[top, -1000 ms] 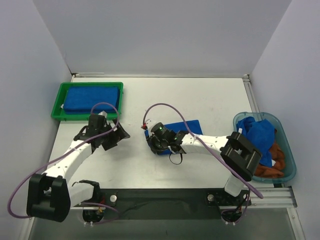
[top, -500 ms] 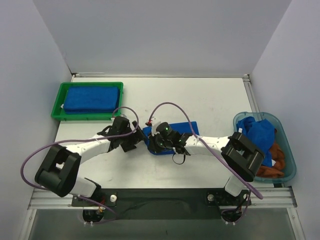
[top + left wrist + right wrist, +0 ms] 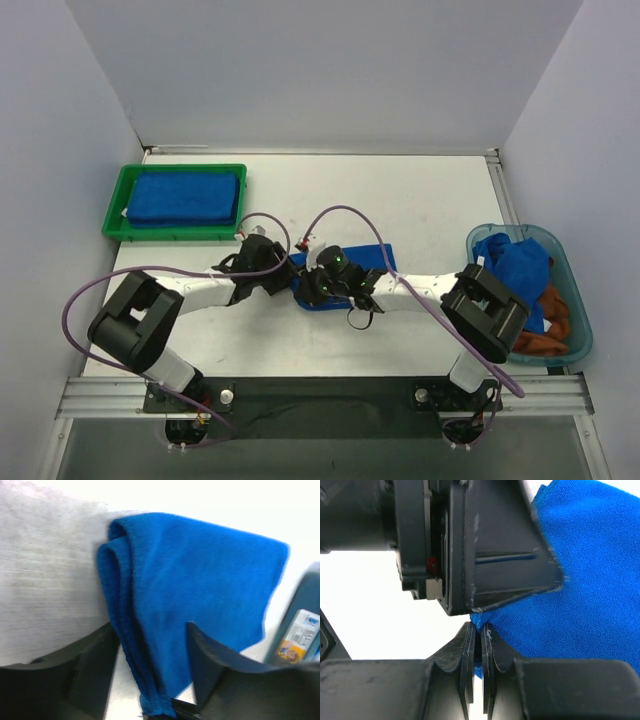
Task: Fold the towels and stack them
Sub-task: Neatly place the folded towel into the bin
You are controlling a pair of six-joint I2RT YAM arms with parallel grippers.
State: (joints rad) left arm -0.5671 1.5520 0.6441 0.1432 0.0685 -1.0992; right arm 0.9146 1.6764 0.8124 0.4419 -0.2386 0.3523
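A folded royal blue towel (image 3: 365,255) lies at the table's middle. My right gripper (image 3: 308,285) is shut on its near left corner, and in the right wrist view the pinched cloth (image 3: 590,580) bunches between the fingertips of that gripper (image 3: 480,627). My left gripper (image 3: 280,272) has come in from the left, nose to nose with the right one. In the left wrist view this gripper (image 3: 150,630) is open, its fingers astride the towel's (image 3: 200,575) doubled edge, with a gap beside the left finger. Another folded blue towel (image 3: 185,197) lies in the green tray.
The green tray (image 3: 112,215) stands at the back left. At the right edge, the teal bin (image 3: 580,345) holds a crumpled blue towel (image 3: 515,265) and a rust-brown one (image 3: 545,335). The left gripper's body (image 3: 485,555) fills the upper part of the right wrist view.
The left arm swung right, from beside the tray to the towel's left edge, and its jaws have narrowed around the edge. The right gripper kept its grip and barely moved.
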